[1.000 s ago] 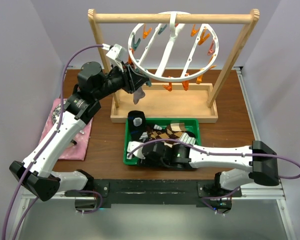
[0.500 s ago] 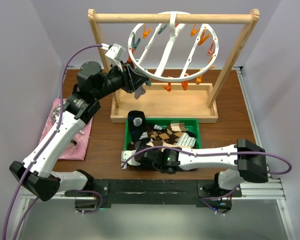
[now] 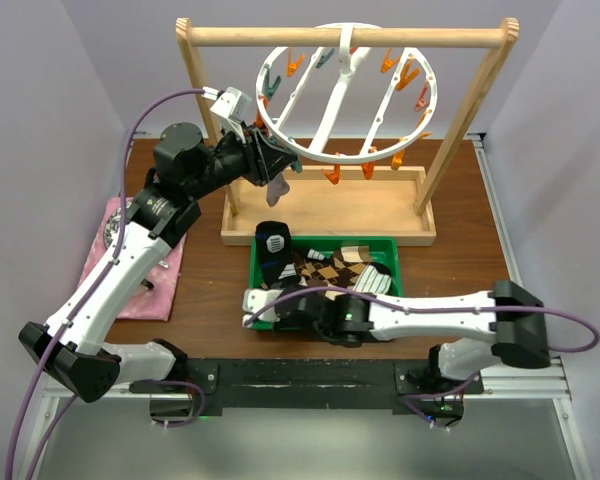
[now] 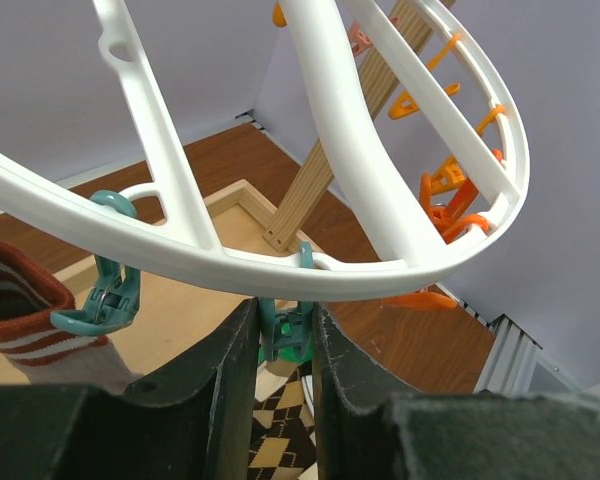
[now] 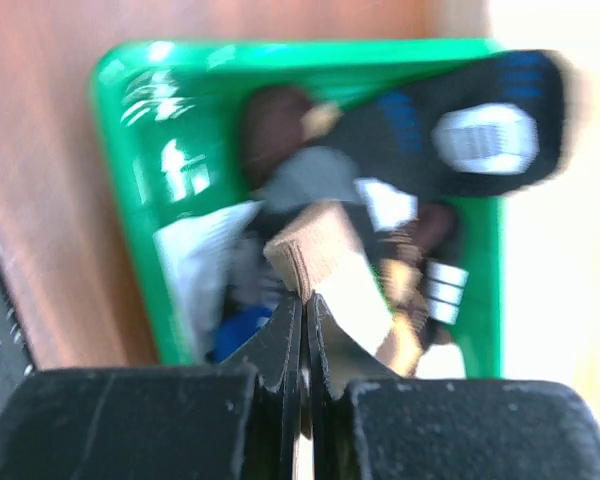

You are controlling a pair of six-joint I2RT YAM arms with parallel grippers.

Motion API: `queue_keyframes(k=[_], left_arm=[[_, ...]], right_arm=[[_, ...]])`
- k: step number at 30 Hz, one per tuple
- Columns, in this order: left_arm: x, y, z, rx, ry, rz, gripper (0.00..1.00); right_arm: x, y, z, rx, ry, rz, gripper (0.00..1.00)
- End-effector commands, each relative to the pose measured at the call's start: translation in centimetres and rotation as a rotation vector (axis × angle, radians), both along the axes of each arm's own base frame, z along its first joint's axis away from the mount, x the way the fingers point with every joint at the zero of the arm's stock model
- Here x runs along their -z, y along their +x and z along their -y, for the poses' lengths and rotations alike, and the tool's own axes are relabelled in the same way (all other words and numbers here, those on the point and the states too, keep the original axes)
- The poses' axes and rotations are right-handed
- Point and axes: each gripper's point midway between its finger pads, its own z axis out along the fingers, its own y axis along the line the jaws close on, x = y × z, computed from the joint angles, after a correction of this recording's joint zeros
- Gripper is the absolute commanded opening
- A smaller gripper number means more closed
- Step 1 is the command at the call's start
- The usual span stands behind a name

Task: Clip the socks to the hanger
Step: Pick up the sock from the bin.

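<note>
The hanger, a white ring with orange and teal pegs, hangs from the wooden bar. At its near left rim my left gripper is shut on a teal peg, squeezing it between both fingers. On the neighbouring teal peg hangs a rust-and-white striped sock. More socks lie in the green tray: brown argyle, black striped and beige. My right gripper is low over the tray's front left, its jaws shut on the edge of the beige sock.
The light wooden frame stands on its base board at the back of the table. A pink cloth lies at the left, under my left arm. My right arm stretches along the tray's front edge.
My right gripper has closed from open onto the beige sock and shifted left toward the tray's front left corner. The left arm has not moved.
</note>
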Motion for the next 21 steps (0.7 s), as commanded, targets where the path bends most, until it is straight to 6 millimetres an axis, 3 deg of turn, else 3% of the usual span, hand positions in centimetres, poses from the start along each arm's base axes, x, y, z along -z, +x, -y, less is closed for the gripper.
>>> queue_keyframes(k=[1, 5, 7, 10, 12, 13, 15, 16, 18, 21], left_arm=[[-1.4, -0.3, -0.3, 0.003, -0.024, 0.033, 0.00], [-1.8, -0.4, -0.1, 0.020, -0.033, 0.040, 0.00], [-2.0, -0.4, 0.1, 0.023, -0.038, 0.041, 0.00], [-2.0, -0.3, 0.1, 0.022, -0.045, 0.030, 0.00], [-2.0, -0.2, 0.1, 0.012, -0.049, 0.018, 0.00], [-2.0, -0.2, 0.1, 0.011, -0.051, 0.014, 0.00], [-2.1, -0.1, 0.2, 0.006, -0.056, 0.008, 0.00], [-2.1, -0.1, 0.3, 0.005, -0.057, 0.006, 0.00], [-2.3, 0.0, 0.3, -0.006, -0.060, 0.008, 0.00], [-2.1, 0.2, 0.4, -0.032, -0.057, -0.001, 0.00]], right_arm=[[-12.7, 2.8, 1.1, 0.224, 0.492, 0.166, 0.00], [-17.3, 5.0, 4.4, 0.460, 0.842, 0.279, 0.00], [-17.3, 6.0, 6.0, 0.560, 0.869, 0.349, 0.00], [-19.7, 8.1, 7.7, 0.727, 1.057, 0.407, 0.00], [-19.8, 9.7, 8.4, 0.797, 1.092, 0.438, 0.00], [-21.0, 10.1, 8.4, 0.813, 1.149, 0.441, 0.00], [-20.9, 11.2, 7.8, 0.829, 1.145, 0.464, 0.00], [-22.2, 11.5, 7.9, 0.837, 1.183, 0.485, 0.00], [-22.2, 12.0, 7.5, 0.840, 1.184, 0.516, 0.00], [-23.7, 12.4, 7.9, 0.845, 1.251, 0.547, 0.00]])
